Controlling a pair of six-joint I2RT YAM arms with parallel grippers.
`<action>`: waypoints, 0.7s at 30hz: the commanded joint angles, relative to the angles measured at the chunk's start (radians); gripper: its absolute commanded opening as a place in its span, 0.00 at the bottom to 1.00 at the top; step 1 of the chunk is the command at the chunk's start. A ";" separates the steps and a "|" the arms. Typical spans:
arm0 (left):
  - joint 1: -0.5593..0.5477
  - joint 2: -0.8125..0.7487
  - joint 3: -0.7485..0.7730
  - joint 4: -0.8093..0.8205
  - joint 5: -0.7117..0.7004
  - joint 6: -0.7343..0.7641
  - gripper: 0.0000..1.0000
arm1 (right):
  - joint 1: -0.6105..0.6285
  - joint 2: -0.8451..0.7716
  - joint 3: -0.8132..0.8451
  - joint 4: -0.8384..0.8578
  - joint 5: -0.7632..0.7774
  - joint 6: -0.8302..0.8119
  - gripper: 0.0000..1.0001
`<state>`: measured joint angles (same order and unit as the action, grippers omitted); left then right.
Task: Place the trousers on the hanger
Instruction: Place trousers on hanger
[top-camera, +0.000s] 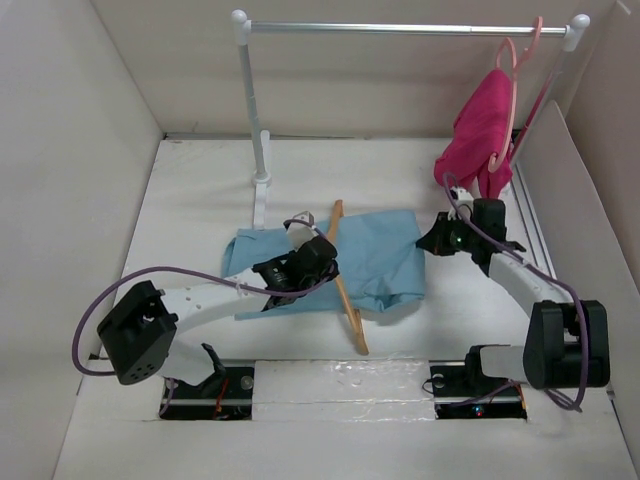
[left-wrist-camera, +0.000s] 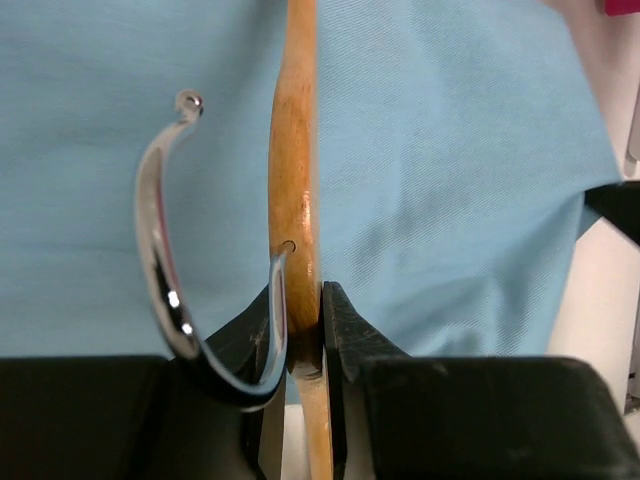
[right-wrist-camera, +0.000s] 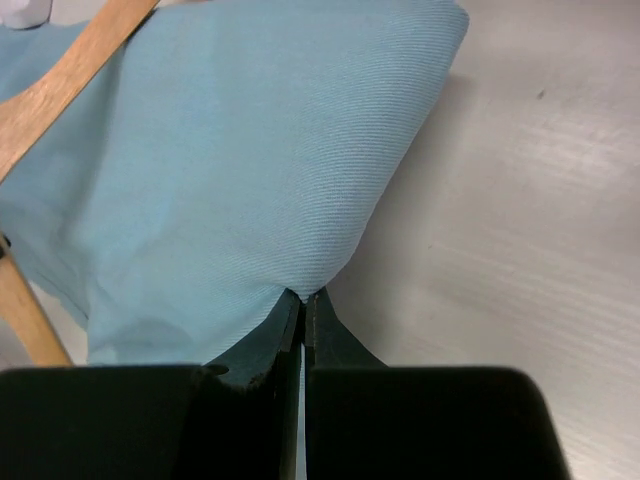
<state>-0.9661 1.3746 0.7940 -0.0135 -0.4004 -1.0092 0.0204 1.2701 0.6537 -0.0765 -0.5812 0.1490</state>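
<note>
The light blue trousers (top-camera: 375, 262) lie folded on the table's middle. The tan wooden hanger (top-camera: 347, 290) stands across them, its metal hook (left-wrist-camera: 160, 250) curving left in the left wrist view. My left gripper (top-camera: 312, 258) is shut on the hanger's middle (left-wrist-camera: 296, 200), by the hook's root. My right gripper (top-camera: 440, 238) is at the trousers' right edge, shut on a pinch of the blue cloth (right-wrist-camera: 270, 180). A piece of the hanger shows in the right wrist view (right-wrist-camera: 60, 90).
A white clothes rail (top-camera: 400, 28) stands at the back, with a magenta garment (top-camera: 480, 135) on a pink hanger (top-camera: 512, 60) at its right end. Cardboard walls enclose the table on three sides.
</note>
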 joint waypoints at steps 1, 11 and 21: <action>0.012 -0.002 -0.042 -0.220 -0.097 0.152 0.00 | -0.025 0.050 0.124 -0.026 0.003 -0.094 0.00; 0.012 -0.068 -0.001 -0.325 -0.189 0.176 0.00 | -0.098 0.084 0.169 -0.114 0.075 -0.212 0.00; 0.050 -0.097 0.007 -0.231 -0.154 0.268 0.00 | -0.111 0.129 0.096 -0.062 0.029 -0.221 0.00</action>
<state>-0.9310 1.2812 0.7986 -0.1631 -0.4847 -0.8726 -0.0803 1.3918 0.7471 -0.2012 -0.5488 -0.0437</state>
